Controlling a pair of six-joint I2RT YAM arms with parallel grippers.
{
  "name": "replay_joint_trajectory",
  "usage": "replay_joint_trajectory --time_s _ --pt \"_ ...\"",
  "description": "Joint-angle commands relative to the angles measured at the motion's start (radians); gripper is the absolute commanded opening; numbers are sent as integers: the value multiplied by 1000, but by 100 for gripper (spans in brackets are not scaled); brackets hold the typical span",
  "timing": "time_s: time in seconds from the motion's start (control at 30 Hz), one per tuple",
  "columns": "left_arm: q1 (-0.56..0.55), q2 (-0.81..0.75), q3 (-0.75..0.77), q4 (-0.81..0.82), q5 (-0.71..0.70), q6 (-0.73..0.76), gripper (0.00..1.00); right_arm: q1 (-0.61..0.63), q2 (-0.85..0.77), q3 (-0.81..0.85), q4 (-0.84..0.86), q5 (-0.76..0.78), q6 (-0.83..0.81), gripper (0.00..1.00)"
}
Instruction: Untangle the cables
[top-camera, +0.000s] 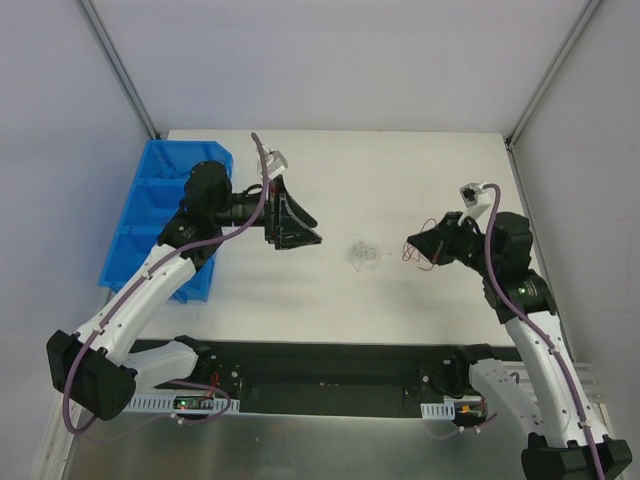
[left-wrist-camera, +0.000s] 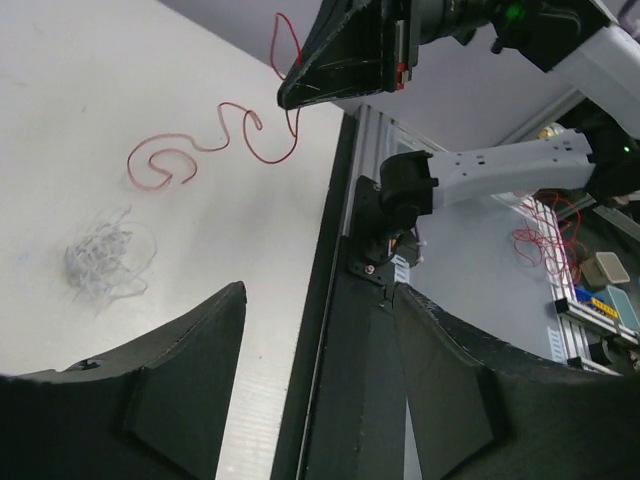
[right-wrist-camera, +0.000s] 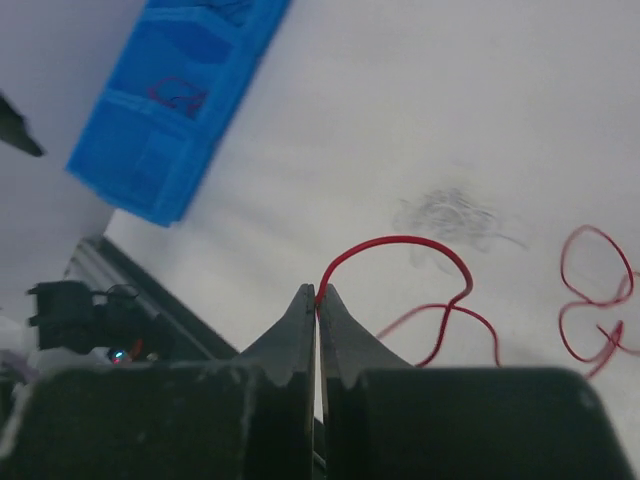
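- While the right gripper (right-wrist-camera: 318, 292) pinches one end of the red wire (right-wrist-camera: 400, 243) with its jaws fully together, the rest of that wire hangs in loops above the desk (top-camera: 400, 170), right of centre.
- Grey clump (top-camera: 362, 254): pale and dark hair-thin strands balled up at the middle of the desk, nothing touching it. The left wrist view shows bare desk between it and the red wire, so the red wire looks free of it.
- Left gripper (top-camera: 308, 230): jaws stand wide with nothing between them. It hangs left of the grey clump, tips aimed roughly toward it.
- Blue bin (top-camera: 150, 220): at the left edge of the desk, beside the left arm. Something red lies in one compartment, too blurred to name.
- Step, as a judgement: the red wire is separated out and in the right gripper; the grey clump is still knotted, so the task is partly done.
- Next move, as a judgement: park the red wire well clear of the clump. The left gripper then has to come down on an outer strand.
- The strands are so thin that the jaws must close right at the desk surface. The risk is lifting the whole clump instead of one strand.
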Motion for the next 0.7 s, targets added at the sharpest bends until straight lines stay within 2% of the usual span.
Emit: replay_joint_trajectory --time_s 0.0,0.13,0.23,0.37,0.4,0.47,0.5,0.57,0.67 --pt "-55 -59 -51 193 63 -24 59 52 53 111 162 -336 51 1" --pt "-131 -79 -74 239 17 -50 60 102 114 197 312 -433 166 1" --pt "-220 -123 -173 350 -147 -15 68 138 147 228 468 -435 307 1" --pt "-263 -101 -269 564 -333 -61 76 172 208 308 597 -403 479 1" --pt "-271 -90 -276 590 -379 -59 75 178 225 325 621 -395 520 1" --pt "-274 -88 -299 601 -521 -82 62 192 263 351 714 -395 594 1" --pt "-274 -105 -327 654 -578 -101 59 204 295 363 774 -395 635 1" --pt "-277 -123 -384 757 -626 -139 59 224 347 409 832 -406 700 1" --pt "-277 -108 -384 762 -597 -144 70 260 398 457 906 -410 757 1"
